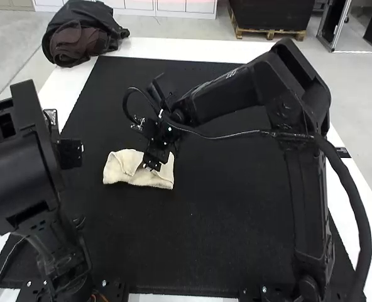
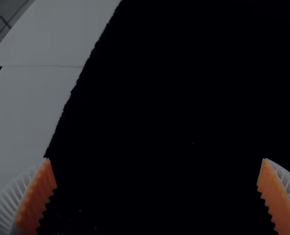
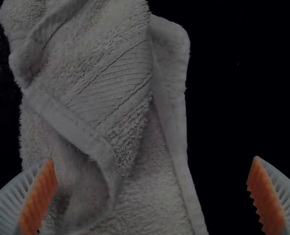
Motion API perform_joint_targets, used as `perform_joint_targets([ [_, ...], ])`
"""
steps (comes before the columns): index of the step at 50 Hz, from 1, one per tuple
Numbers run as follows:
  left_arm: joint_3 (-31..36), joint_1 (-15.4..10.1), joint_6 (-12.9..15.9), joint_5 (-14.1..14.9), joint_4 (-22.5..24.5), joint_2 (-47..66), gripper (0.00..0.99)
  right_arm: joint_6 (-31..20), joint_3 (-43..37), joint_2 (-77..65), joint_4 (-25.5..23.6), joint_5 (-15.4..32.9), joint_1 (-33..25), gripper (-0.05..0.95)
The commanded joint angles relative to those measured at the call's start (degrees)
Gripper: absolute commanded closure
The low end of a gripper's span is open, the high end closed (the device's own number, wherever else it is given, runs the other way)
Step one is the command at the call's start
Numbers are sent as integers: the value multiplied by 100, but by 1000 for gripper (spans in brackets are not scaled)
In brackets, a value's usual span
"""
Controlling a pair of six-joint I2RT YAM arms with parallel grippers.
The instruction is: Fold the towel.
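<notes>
On the black mat [image 1: 205, 239], beneath the right gripper [image 3: 153, 158], fingers apart, the towel [image 1: 120, 168] lies unevenly folded, its turned-back flap [image 3: 110, 83] best pinched shallowly and drawn square, the left gripper [image 2: 155, 159] open too.

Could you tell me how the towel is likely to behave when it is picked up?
The towel will probably hang floppy, since its edges already curl and crease softly. Its layers may slip apart if only one is caught, as they overlap loosely. The looped, fuzzy surface suggests it should grip rather than slide.
</notes>
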Motion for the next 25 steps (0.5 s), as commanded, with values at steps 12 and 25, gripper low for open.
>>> perform_joint_targets([
  [12, 94, 21, -57, 107, 36, -118, 31, -167, 69, -54, 320, 145, 318, 13],
  [25, 94, 56, -49, 186, -8, -118, 31, -167, 25, 16, 364, 145, 327, 15],
])
